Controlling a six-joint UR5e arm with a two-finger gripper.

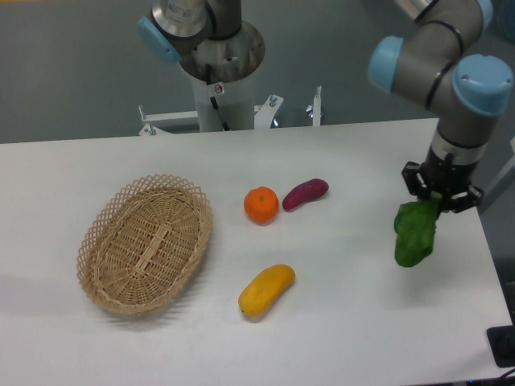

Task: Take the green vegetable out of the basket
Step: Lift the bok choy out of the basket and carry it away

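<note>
The green vegetable (415, 234) hangs leaves-down from my gripper (440, 198), which is shut on its upper end. It sits above the table's right side, close to the right edge, clear of the surface. The wicker basket (146, 242) lies far off at the left of the table with nothing inside it.
An orange (261, 204) and a purple sweet potato (305, 192) lie near the table's middle. A yellow mango-shaped fruit (266, 289) lies nearer the front. The arm's base column (217, 76) stands behind the table. The table's right edge (483, 241) is just beyond the vegetable.
</note>
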